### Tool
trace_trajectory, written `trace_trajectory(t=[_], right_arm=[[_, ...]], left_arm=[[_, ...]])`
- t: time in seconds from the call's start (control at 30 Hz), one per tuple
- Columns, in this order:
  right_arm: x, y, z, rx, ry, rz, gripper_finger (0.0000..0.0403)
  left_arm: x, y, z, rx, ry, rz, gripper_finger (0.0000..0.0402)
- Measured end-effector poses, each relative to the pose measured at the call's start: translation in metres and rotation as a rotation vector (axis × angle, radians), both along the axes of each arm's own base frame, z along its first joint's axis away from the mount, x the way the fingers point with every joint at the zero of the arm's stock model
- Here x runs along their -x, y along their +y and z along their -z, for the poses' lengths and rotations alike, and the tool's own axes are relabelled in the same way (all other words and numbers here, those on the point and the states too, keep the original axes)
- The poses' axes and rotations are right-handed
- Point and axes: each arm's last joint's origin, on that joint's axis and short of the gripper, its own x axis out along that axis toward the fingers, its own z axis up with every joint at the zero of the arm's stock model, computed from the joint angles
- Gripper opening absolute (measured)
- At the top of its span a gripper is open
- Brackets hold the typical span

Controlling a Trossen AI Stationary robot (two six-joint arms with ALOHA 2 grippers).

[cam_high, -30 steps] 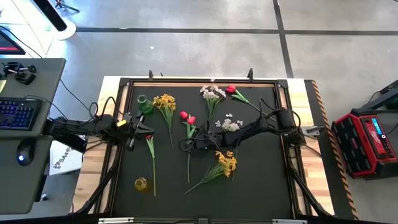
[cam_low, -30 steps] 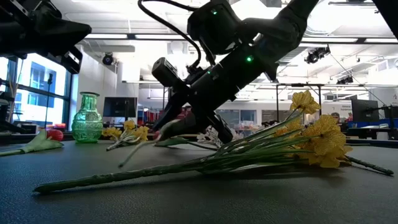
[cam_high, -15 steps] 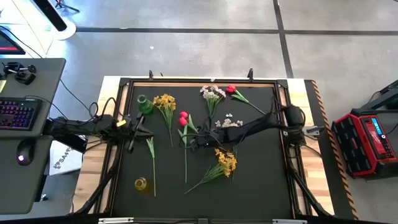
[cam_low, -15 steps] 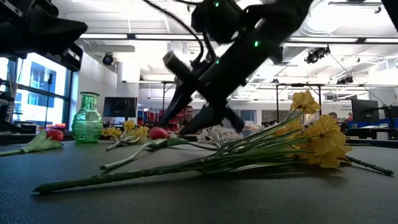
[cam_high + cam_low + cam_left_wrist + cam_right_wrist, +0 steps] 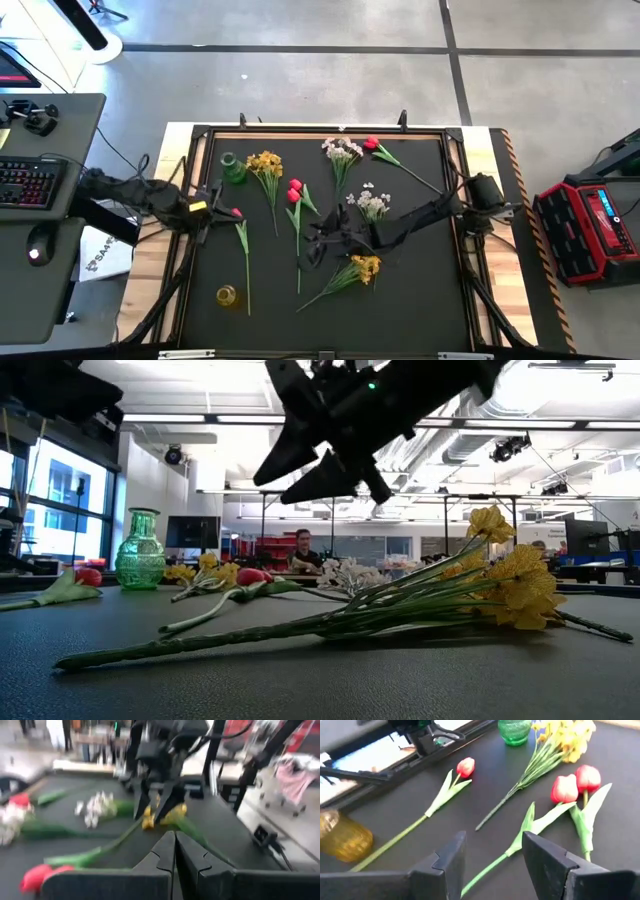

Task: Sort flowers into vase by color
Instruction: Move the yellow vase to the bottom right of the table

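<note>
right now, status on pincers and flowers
Right pincer open, empty, above the red tulips. Left pincer shut, moving back near green vase. All flowers on table, none in a vase.

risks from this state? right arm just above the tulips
1. The right gripper hangs open and empty over two tulips lying side by side with leaves overlapping; a grasp may catch both stems.
2. The green vase has a narrow neck and a yellow spray beside it; inserting a stem could tip it.
</note>
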Motion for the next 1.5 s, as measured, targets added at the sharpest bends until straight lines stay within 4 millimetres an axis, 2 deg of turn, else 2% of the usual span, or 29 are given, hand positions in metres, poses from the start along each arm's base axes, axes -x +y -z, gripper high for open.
trace_trajectory(t=[0.17, 0.4, 0.53, 0.7, 0.8, 0.97, 1.1, 1.23, 1.4, 1.5], right_arm=[[0.004, 0.011, -0.001, 0.092, 0.013, -0.013, 0.0177], [0.005, 0.014, -0.001, 0.169, 0.035, -0.032, 0.0177], [0.005, 0.014, -0.001, 0.192, 0.046, -0.045, 0.0177], [0.005, 0.015, -0.001, 0.232, 0.064, -0.066, 0.0177], [0.005, 0.016, -0.002, 0.243, 0.06, -0.076, 0.0177], [0.004, 0.017, -0.003, 0.255, 0.051, -0.085, 0.0177], [0.004, 0.017, -0.003, 0.255, 0.051, -0.086, 0.0177], [0.004, 0.017, -0.003, 0.263, 0.055, -0.09, 0.0177], [0.004, 0.018, -0.003, 0.268, 0.058, -0.098, 0.0177], [0.004, 0.018, -0.003, 0.286, 0.065, -0.107, 0.0177]], left_arm=[[-0.018, -0.02, -0.01, 0.006, 0.217, 0.033, 0.0], [-0.05, -0.076, -0.014, -0.092, 0.468, 0.158, 0.0], [-0.06, -0.104, -0.029, -0.097, 0.677, 0.088, 0.0], [-0.066, -0.131, -0.055, -0.137, 0.926, -0.022, 0.0], [-0.076, -0.146, -0.056, -0.104, 0.968, -0.023, 0.0], [-0.102, -0.158, -0.046, -0.177, 0.88, -0.003, 0.0005], [-0.109, -0.158, -0.043, -0.148, 0.986, 0.03, 0.0038], [-0.106, -0.16, -0.046, -0.019, 1.103, 0.061, 0.0101], [-0.089, -0.169, -0.047, 0.123, 1.253, 0.035, 0.0186], [-0.069, -0.176, -0.045, 0.167, 1.381, -0.048, 0.0216]])
